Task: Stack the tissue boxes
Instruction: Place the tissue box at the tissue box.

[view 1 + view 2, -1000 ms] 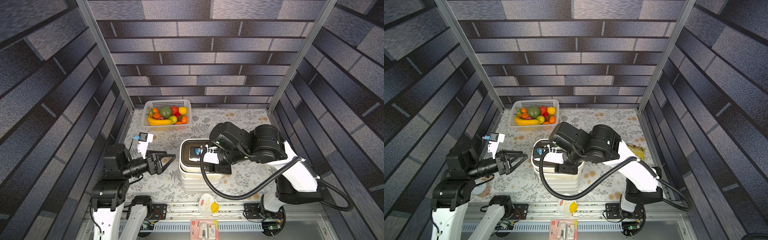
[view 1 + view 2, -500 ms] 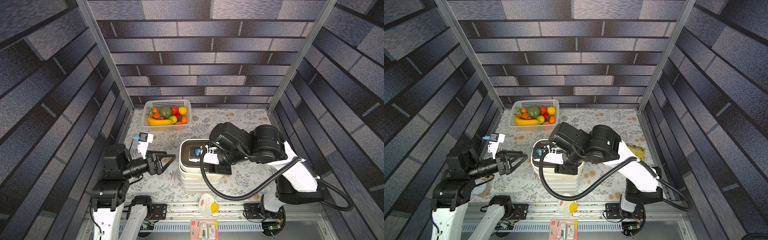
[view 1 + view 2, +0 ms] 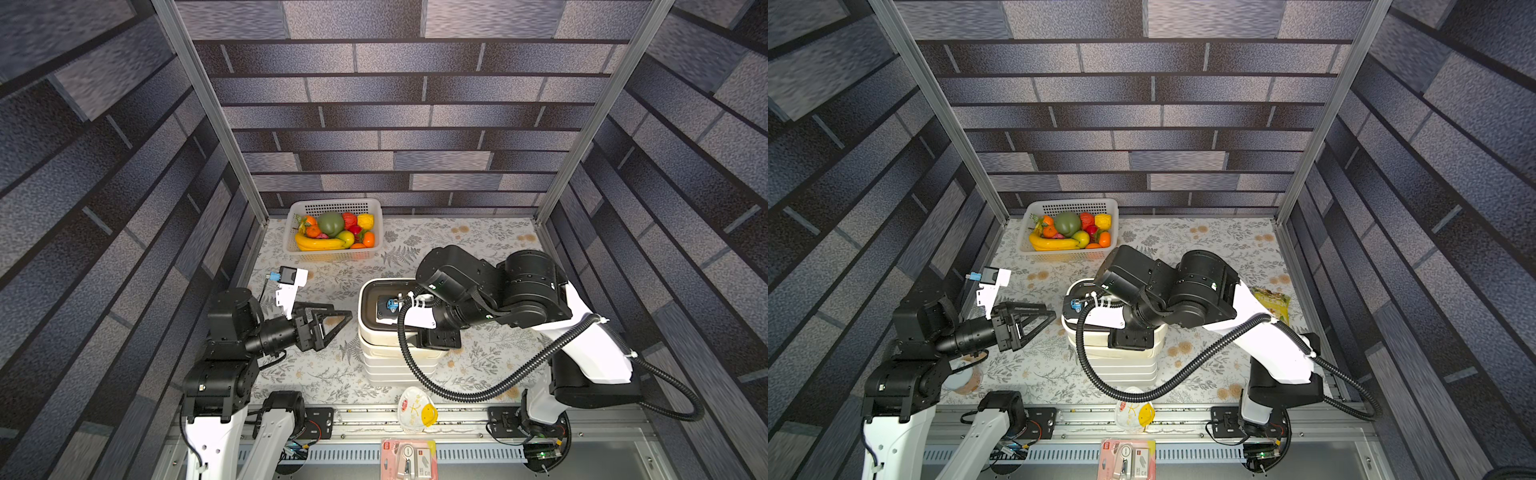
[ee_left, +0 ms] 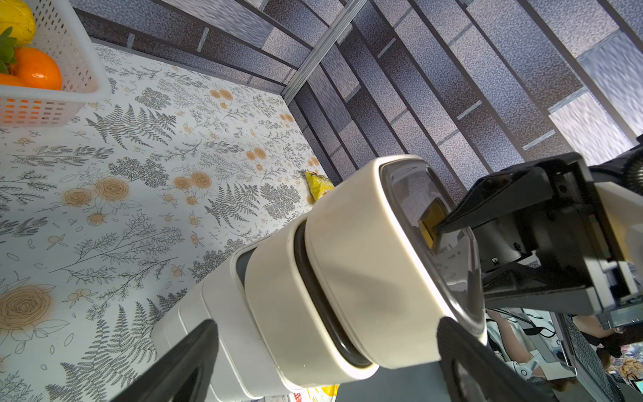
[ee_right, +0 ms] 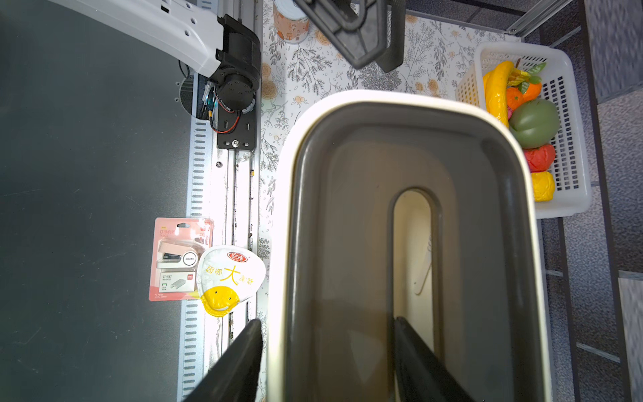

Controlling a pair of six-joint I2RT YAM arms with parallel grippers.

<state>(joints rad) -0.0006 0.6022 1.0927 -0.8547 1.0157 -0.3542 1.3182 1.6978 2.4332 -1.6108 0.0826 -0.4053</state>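
The tissue boxes [image 3: 395, 365] [image 3: 1121, 368] stand as one stack mid-table, several high. White ones lie below and two rounded cream ones on top. The top box [image 3: 374, 332] [image 4: 355, 278] [image 5: 282, 209] has a dark-brown slotted lid. My right gripper [image 5: 327, 334] hangs over it, open. One finger [image 4: 487, 215] sits in the lid's slot and the other stands just outside the box's side wall, a sliver off it. My left gripper [image 3: 348, 316] [image 3: 1052, 316] [image 4: 327, 348] is wide open beside the stack, level with the upper boxes, touching nothing.
A white basket of fruit [image 3: 332, 204] [image 3: 1067, 203] stands at the back. A yellow snack packet [image 3: 1271, 303] lies right of the stack and a can [image 5: 290, 17] sits under the left arm. A jelly cup [image 3: 415, 411] and a stapler pack [image 3: 409, 457] lie on the front rail.
The right gripper's jaws have eased apart on the top box. Neither arm nor the stack has shifted in the top views.
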